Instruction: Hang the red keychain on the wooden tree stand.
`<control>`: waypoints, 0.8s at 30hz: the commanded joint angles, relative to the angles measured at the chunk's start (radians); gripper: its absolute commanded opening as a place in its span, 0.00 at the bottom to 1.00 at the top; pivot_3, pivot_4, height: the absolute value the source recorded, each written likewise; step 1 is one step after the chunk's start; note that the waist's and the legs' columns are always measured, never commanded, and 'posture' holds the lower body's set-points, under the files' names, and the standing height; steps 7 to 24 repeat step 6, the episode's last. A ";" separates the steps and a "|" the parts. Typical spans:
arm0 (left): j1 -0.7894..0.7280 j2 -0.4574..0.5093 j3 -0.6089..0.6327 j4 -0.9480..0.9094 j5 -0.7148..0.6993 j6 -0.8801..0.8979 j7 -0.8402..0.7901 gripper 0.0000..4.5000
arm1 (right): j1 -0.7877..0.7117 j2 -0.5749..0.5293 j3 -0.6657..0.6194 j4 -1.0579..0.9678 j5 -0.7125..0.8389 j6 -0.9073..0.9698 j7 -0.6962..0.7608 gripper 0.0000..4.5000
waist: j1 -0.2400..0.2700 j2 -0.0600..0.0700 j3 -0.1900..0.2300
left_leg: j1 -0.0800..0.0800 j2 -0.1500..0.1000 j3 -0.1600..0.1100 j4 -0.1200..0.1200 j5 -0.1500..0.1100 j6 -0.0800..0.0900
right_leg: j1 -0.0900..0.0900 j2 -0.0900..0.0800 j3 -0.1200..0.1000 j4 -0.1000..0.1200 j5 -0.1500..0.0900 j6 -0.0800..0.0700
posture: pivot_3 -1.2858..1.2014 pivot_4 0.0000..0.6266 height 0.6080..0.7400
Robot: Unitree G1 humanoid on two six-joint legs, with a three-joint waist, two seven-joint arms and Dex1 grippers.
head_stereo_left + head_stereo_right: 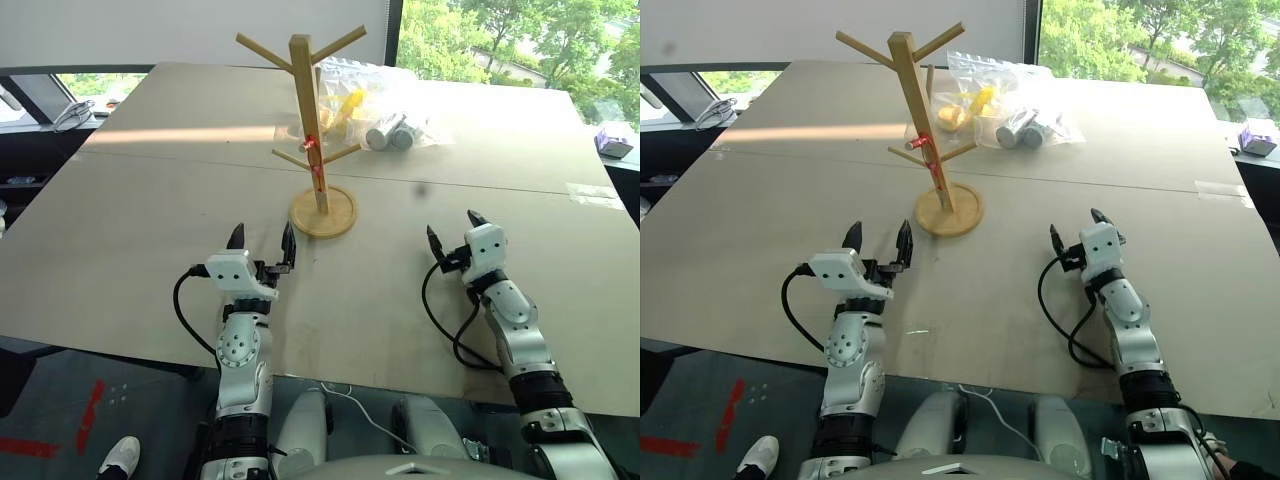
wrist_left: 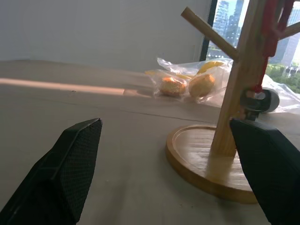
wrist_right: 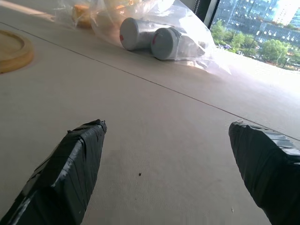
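Note:
The wooden tree stand (image 1: pixel 301 100) rises from its round base at the table's middle, a little beyond my hands. The red keychain (image 1: pixel 316 160) hangs down along the post from a lower peg. In the left wrist view its red cord (image 2: pixel 268 28) ends in a rounded black-and-grey piece (image 2: pixel 253 101) beside the post. My left gripper (image 1: pixel 263 240) is open just in front and left of the base, holding nothing. My right gripper (image 1: pixel 453 228) is open too, low over bare table to the right of the stand.
Behind the stand lie clear plastic bags, one with yellow-orange items (image 2: pixel 187 84), one with two grey cylinders (image 3: pixel 150 40). A strip of tape (image 1: pixel 593 194) marks the table's right side. The table's near edge runs just below my wrists.

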 commanded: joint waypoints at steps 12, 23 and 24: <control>-0.003 0.068 0.018 -0.062 0.029 0.102 0.042 1.00 | 0.068 0.029 -0.017 -0.063 0.009 0.021 -0.043 0.99 | 0.001 -0.001 -0.001 | 0.000 0.000 0.000 0.000 0.000 0.000 | 0.000 0.000 0.000 0.000 0.000 0.000 | 0.52 0.24 1.00; -0.003 0.068 0.018 -0.062 0.029 0.102 0.042 1.00 | 0.068 0.029 -0.017 -0.063 0.009 0.021 -0.043 0.99 | 0.001 -0.001 -0.001 | 0.000 0.000 0.000 0.000 0.000 0.000 | 0.000 0.000 0.000 0.000 0.000 0.000 | 0.52 0.24 1.00; -0.003 0.068 0.018 -0.062 0.029 0.102 0.042 1.00 | 0.068 0.029 -0.017 -0.063 0.009 0.021 -0.043 0.99 | 0.001 -0.001 -0.001 | 0.000 0.000 0.000 0.000 0.000 0.000 | 0.000 0.000 0.000 0.000 0.000 0.000 | 0.52 0.24 1.00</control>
